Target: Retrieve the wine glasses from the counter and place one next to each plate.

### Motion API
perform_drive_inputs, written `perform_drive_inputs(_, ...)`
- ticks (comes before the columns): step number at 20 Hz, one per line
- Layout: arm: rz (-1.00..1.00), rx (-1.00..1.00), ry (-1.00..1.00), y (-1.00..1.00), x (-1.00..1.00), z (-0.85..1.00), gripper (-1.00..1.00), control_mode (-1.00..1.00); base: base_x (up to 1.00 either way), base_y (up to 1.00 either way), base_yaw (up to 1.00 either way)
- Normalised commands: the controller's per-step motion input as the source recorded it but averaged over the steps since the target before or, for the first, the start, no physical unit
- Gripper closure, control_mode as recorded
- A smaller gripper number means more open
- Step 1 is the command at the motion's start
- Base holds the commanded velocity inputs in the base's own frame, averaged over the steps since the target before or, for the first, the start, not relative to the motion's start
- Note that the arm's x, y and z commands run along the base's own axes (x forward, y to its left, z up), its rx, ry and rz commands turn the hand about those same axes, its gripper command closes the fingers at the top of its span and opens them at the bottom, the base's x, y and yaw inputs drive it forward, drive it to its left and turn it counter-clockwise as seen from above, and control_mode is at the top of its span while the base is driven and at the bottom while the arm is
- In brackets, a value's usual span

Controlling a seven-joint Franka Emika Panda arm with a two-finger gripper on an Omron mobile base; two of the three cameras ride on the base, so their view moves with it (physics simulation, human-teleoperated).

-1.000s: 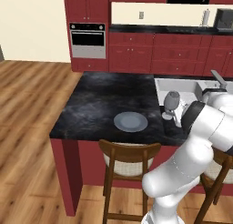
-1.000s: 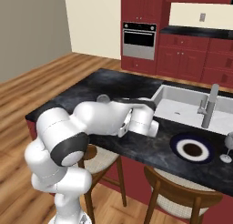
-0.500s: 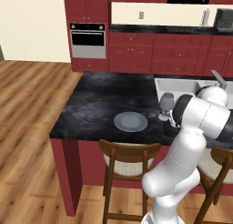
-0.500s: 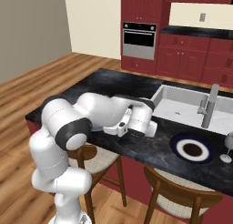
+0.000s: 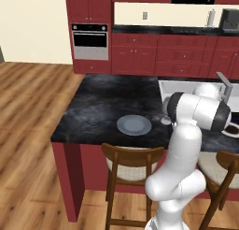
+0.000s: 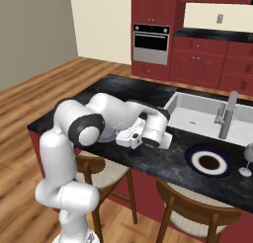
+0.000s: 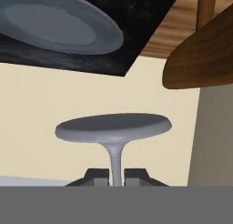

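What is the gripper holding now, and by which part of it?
The gripper holds a wine glass by its thin stem, the two fingertips shut on it just above the round foot.

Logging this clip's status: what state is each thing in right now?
Hand: shut on a glass stem.
Held glass: gripped by its stem, foot pointing away from the hand.
Grey plate: flat on the island, bare.
Second glass: upright by the dark-centred plate.
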Motion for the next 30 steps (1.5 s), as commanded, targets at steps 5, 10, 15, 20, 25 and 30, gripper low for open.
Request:
perform_drive_inputs(5, 0.0, 0.0, 0.0, 0.0, 0.34, -0.3, 1.0, -1.0, 0.0, 0.0, 0.0)
perform_drive_inputs(10, 0.0, 0.0, 0.03, 0.0, 0.33, -0.28, 1.0, -1.0, 0.0, 0.0, 0.0)
perform_drive_inputs(15, 0.0, 0.0, 0.02, 0.0, 0.34, -0.28, 1.0, -1.0, 0.0, 0.0, 0.0)
perform_drive_inputs(20, 0.0, 0.0, 0.05, 0.0, 0.38, -0.31, 1.0, -1.0, 0.0, 0.0, 0.0)
perform_drive_inputs(25, 0.0, 0.0, 0.06, -0.01, 0.34, -0.26, 1.0, -1.0, 0.0, 0.0, 0.0)
perform_drive_inputs(30, 0.0, 0.0, 0.01, -0.04, 0.27, -0.17, 1.0, -1.0, 0.0, 0.0, 0.0)
